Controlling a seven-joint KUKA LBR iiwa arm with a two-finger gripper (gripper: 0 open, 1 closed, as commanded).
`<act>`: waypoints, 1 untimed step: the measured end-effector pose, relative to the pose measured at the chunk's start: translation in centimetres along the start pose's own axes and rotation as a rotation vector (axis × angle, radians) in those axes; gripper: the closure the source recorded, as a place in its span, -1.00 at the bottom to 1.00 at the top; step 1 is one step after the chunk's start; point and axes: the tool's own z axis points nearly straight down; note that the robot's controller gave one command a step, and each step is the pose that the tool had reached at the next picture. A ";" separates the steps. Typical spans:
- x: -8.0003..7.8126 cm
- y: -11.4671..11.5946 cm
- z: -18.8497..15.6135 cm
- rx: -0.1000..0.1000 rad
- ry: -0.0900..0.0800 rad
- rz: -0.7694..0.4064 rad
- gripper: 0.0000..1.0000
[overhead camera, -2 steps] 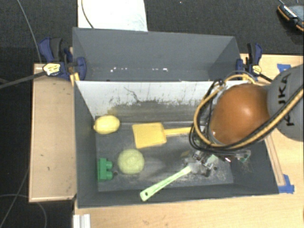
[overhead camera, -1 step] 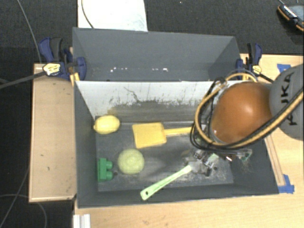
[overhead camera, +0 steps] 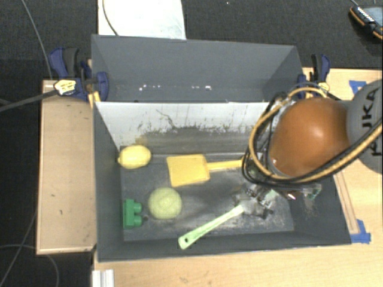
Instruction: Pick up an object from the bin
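My gripper reaches down to the bin floor at the right, under the orange cover. Its tip sits at the upper right end of a pale green plastic utensil that lies slantwise towards the front edge. A yellow spatula lies just left of the gripper, its handle running right and passing under the arm's cables. Whether the fingers enclose the green utensil's end is hidden by the arm.
A yellow lemon lies at the back left. A pale green ball rests in the front left, with a small green block beside it against the left wall. The arm covers the bin's right side.
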 end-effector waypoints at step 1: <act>-0.1 0.0 -0.9 0.001 -0.002 0.005 1.00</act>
